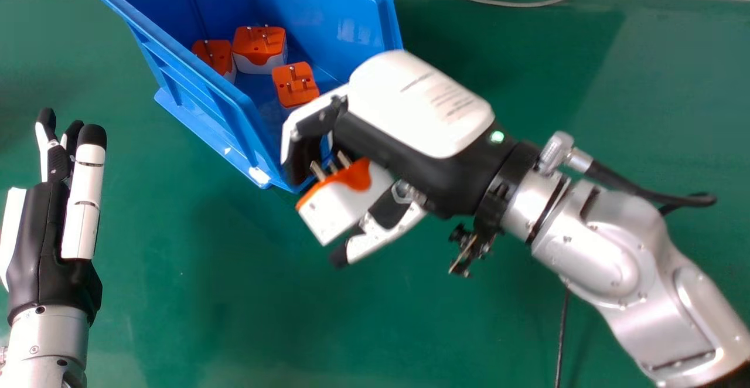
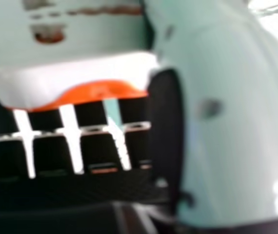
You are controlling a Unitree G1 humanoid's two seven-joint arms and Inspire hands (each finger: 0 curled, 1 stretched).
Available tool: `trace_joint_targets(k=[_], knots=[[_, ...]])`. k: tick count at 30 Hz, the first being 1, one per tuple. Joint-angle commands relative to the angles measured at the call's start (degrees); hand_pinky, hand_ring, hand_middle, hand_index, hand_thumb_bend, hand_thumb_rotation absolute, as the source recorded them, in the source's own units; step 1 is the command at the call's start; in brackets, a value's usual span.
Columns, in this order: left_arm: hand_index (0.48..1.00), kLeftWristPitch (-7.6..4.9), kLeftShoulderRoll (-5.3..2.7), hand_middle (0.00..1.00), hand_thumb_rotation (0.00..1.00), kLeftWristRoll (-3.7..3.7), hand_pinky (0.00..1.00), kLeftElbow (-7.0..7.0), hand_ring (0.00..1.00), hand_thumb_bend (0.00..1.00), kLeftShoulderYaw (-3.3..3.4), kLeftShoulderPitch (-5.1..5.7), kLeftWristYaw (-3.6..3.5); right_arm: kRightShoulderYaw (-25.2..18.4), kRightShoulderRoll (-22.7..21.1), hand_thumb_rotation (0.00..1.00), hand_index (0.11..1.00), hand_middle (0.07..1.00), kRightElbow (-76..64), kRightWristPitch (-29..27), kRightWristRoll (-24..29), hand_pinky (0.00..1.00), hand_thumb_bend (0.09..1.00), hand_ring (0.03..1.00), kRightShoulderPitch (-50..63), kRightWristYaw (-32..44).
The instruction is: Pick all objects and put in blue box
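Plug adapter (image 1: 345, 200) sits clasped between curled fingers and thumb of the right hand (image 1: 419, 106), prongs facing the fingers, near the blue box (image 1: 328, 10); grip presumably secures the blocky body for release inside. Three adapters (image 1: 258, 39) lie in the box beyond those fingers; left hand (image 1: 50, 235) idle at head view's left, fingers relaxed.

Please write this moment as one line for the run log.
right hand: curled round orange-and-white plug adapter, by near end of blue box | in box: three similar adapters | left hand: open, empty
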Motion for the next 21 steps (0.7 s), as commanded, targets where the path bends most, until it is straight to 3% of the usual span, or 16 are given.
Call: trace_joint_targets(k=[1,7,12,21], knots=[[1.0,-0.34,0.05,1.0,0.92,-0.06,1.0,-0.75,1.0,0.52,0.41,-0.3,0.48,-1.5,0.1,0.0,0.481,0.501,1.1,-1.2,-0.5,0.34,0.5,0.41,-5.3,-2.3],[1.0,-0.56,0.14,1.0,0.92,0.05,1.0,-0.29,1.0,0.52,0.36,-0.5,0.93,0.2,4.8,0.0,0.489,0.511,10.3,0.2,-4.7,0.33,0.498,0.422,-14.3,-8.2],[1.0,-0.42,0.07,1.0,0.92,0.07,1.0,-0.61,1.0,0.51,0.36,-0.24,1.19,1.4,9.9,0.0,0.502,0.518,18.3,1.4,-3.9,0.33,0.496,0.428,-19.7,-10.3],[1.0,-0.87,0.17,1.0,0.91,-0.26,1.0,-0.61,1.0,0.51,0.37,0.15,0.6,5.4,14.4,0.0,0.517,0.522,35.2,2.6,-8.2,0.33,0.494,0.435,-33.4,-14.7]])
